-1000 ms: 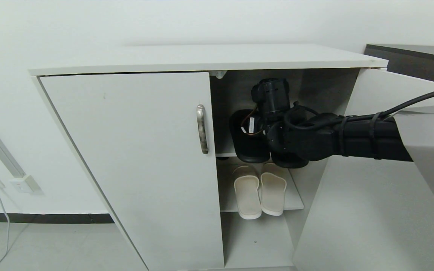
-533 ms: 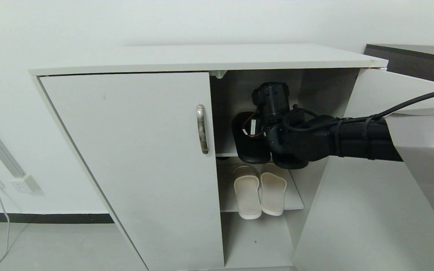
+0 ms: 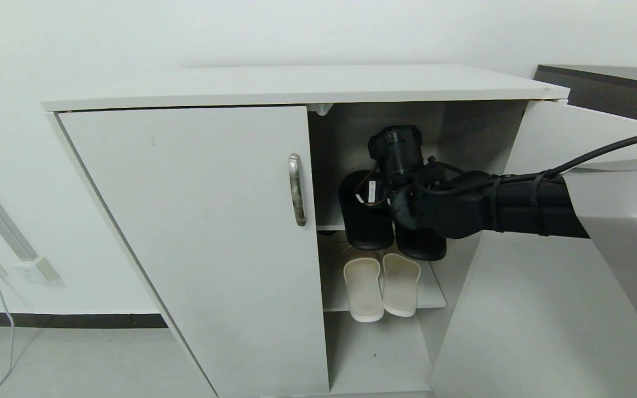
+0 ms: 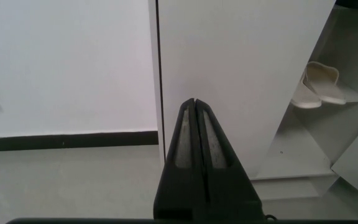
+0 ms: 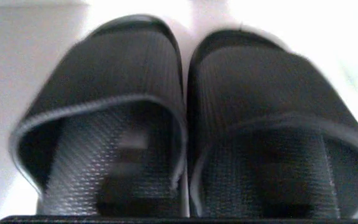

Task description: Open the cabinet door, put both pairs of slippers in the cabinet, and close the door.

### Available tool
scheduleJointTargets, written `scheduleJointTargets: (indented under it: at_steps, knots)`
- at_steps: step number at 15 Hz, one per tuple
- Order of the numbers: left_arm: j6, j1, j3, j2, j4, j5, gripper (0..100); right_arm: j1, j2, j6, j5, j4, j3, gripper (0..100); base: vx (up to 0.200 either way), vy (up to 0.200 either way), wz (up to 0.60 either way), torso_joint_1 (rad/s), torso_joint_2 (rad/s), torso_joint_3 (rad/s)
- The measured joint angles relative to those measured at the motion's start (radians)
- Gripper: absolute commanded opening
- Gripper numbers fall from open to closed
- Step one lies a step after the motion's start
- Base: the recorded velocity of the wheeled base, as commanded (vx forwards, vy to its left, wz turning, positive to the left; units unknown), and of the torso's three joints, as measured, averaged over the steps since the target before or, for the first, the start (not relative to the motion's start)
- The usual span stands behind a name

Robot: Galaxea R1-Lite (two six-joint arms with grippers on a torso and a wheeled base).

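Right gripper [image 3: 393, 207] is sitting at the black slippers [image 3: 364, 218] mid-frame in the cabinet [image 3: 296, 83]; I'm failing to see its grip.

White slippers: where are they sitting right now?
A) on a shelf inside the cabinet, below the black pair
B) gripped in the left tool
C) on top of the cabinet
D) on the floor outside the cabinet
A: the white slippers lie side by side on a shelf inside the open cabinet, beneath the black pair.
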Motion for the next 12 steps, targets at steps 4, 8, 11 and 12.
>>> scheduleJointTargets:
  at_steps: [4,8,11,12]
  knots:
    - [0.000,0.000,0.000,0.000,0.000,0.000,0,0.020,-0.022,0.006,-0.001,0.007,0.026,100,0.000,0.000,0.00,0.000,0.00,0.000]
    - [0.000,0.000,0.000,0.000,0.000,0.000,0,0.048,-0.094,0.019,-0.009,-0.001,0.138,100,0.000,0.000,0.00,0.000,0.00,0.000]
    - [0.000,0.000,0.000,0.000,0.000,0.000,0,0.085,-0.184,0.057,-0.009,-0.004,0.269,100,0.000,0.000,0.00,0.000,0.00,0.000]
    - [0.000,0.000,0.000,0.000,0.000,0.000,0,0.105,-0.223,0.073,-0.009,-0.009,0.328,100,0.000,0.000,0.00,0.000,0.00,0.000]
